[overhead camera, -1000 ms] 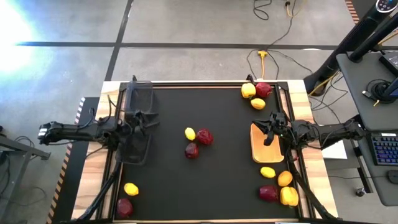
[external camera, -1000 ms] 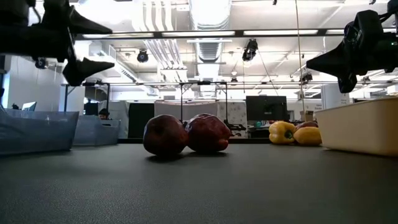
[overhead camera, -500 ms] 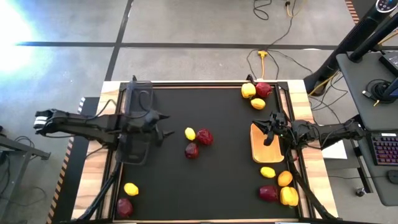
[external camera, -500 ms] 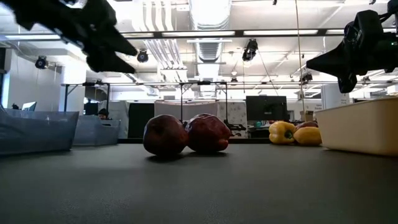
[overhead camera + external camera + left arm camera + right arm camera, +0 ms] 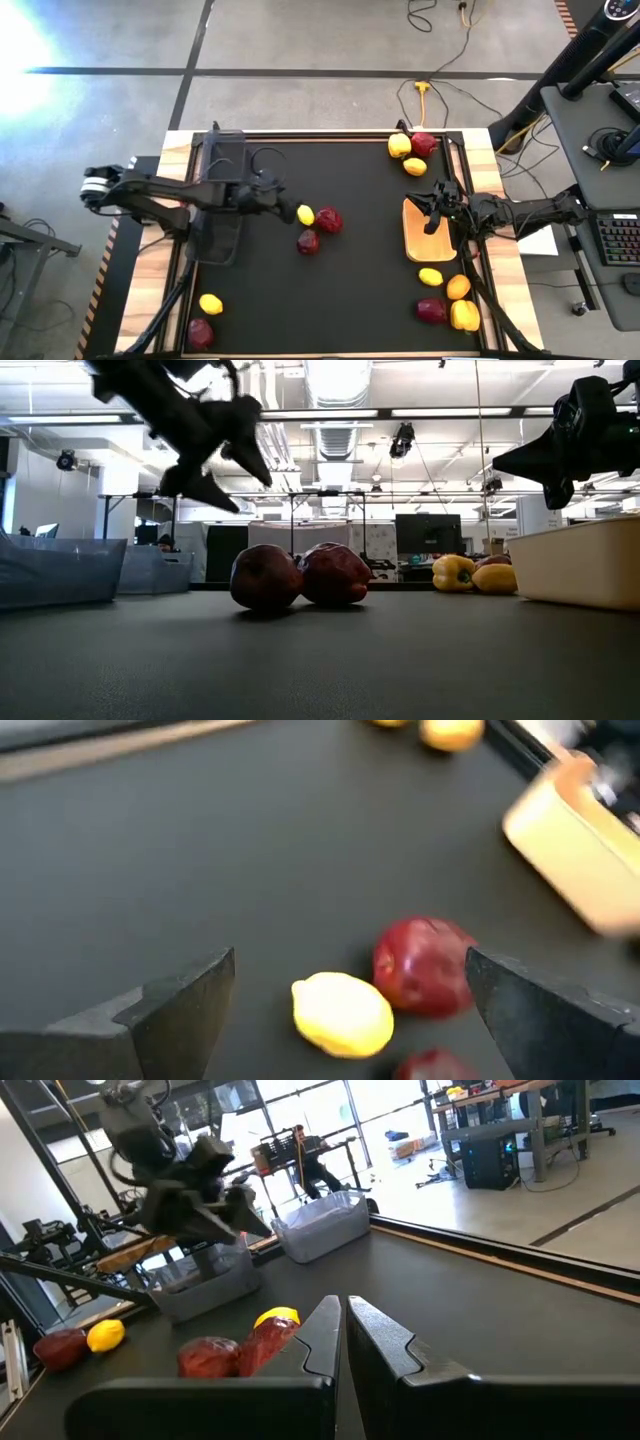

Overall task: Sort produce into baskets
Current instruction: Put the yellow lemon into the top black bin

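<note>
Reach is what changed: my left gripper [image 5: 281, 196], fingers spread, swung from the mesh baskets [image 5: 218, 196] toward the lemon [image 5: 305, 214]; right gripper [image 5: 432, 207] hovers shut.

Left arm: reaching inward from the table's left side.
Left gripper [image 5: 281, 196]: hovering in the air, fingers spread wide.
Right gripper [image 5: 433, 210]: hanging at the right side, fingers closed together.

Black table mat [image 5: 340, 290] on a wooden tabletop [image 5: 490, 150]. Grey floor with dark seam lines [image 5: 300, 72]. Yellow plug with trailing cable [image 5: 423, 88] beyond the table's far edge. Side desk with keyboard [image 5: 620, 240]. Ceiling light strips [image 5: 440, 412]; dark monitor [image 5: 427, 533] in the room behind.
</note>
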Controlling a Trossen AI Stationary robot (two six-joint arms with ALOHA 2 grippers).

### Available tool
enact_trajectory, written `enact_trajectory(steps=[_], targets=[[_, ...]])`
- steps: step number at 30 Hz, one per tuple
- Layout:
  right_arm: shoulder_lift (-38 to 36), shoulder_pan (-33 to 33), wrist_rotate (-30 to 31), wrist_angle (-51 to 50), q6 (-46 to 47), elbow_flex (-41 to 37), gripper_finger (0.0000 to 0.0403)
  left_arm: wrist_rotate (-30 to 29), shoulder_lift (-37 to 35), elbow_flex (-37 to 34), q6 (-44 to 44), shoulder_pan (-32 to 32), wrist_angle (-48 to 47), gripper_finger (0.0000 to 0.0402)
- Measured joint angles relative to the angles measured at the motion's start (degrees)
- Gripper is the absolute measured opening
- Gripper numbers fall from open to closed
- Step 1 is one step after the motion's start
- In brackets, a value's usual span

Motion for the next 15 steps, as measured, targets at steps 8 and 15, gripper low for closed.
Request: enact_trajectory(steps=[8, 15], targets=[[0.0, 0.0, 0.0, 0.0, 0.0, 0.0, 0.0013, 0.0, 13.7, 8.2, -19.5, 2.9, -6.7, 0.0378], [0.0, 0.0, 0.0, 0.0, 0.0, 0.0, 0.0013, 6.0, 26.9, 18.9, -31.0, 2.7, -17.3, 0.0378]])
